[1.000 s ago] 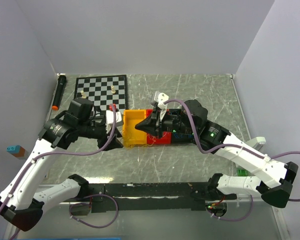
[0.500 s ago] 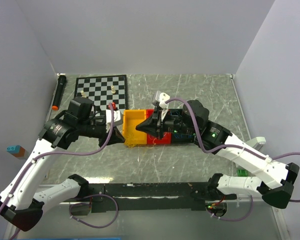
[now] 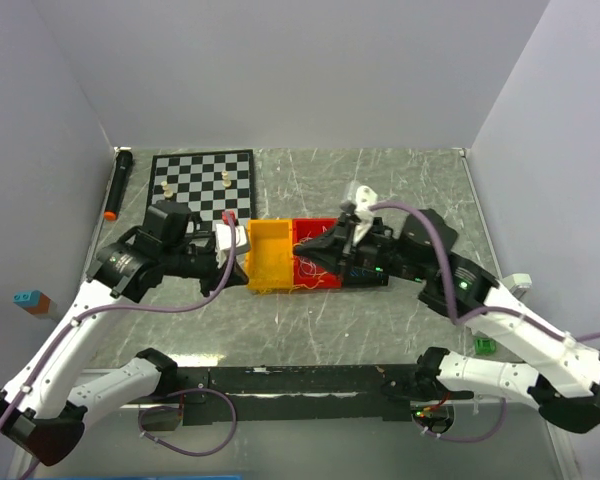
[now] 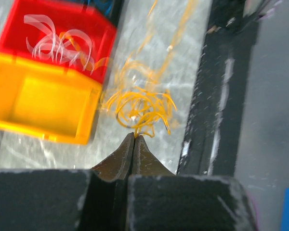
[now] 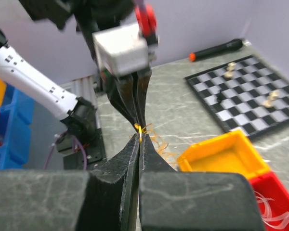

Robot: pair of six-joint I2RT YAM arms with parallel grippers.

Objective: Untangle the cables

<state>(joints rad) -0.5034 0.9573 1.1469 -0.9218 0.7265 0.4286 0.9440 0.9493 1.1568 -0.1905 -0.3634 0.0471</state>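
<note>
Progress looks early: left tool (image 4: 135,138) and right tool (image 5: 140,140), tip to tip, are each clenched on the yellow-tan cable (image 4: 142,108), whose curly knot bunches just beyond their tips, while the white cable (image 4: 67,41) lies in the red bin (image 4: 108,53) farther ahead of the left tool.

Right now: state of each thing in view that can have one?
left pincer: shut on the yellow cable
right pincer: shut on the yellow cable
yellow cable: tangled curl, outside the bins
white cable: curled up inside the red bin
red bin: upright, holding the white cable
yellow bin: upright, empty
chessboard: flat, few pieces standing on it
marker: lying flat beside the chessboard
</note>
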